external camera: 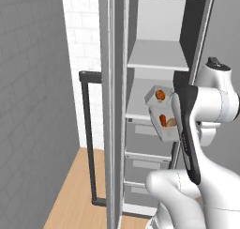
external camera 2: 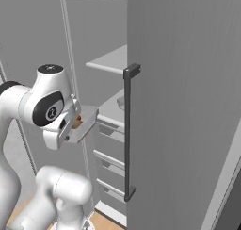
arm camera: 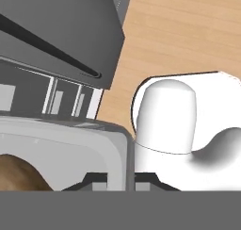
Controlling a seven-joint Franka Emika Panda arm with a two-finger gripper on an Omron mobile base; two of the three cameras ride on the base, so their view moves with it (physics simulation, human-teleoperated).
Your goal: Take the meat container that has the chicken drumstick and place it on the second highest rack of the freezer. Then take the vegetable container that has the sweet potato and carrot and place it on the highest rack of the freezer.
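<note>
Step in hand: second half of task, veg container to the top rack. The meat tray [external camera: 157,95] with the drumstick [external camera: 160,95] already lies on the lower shelf [external camera: 136,103] of the freezer [external camera: 154,17]. The hand [arm camera: 121,179] is closed on the rim of the veg tray [external camera: 165,125], fingers pinching its wall as seen in the hand view. The tray hangs tilted in front of the lower shelf, just below the meat tray, with the carrot [external camera: 162,119] and sweet potato [external camera: 171,122] inside. Tilt looks steep, though the arm hides part of it. Next move, prob.: lift above the top rack [external camera: 157,54], level the tray, push in, then release. Risk: contents sliding out while tilted.
</note>
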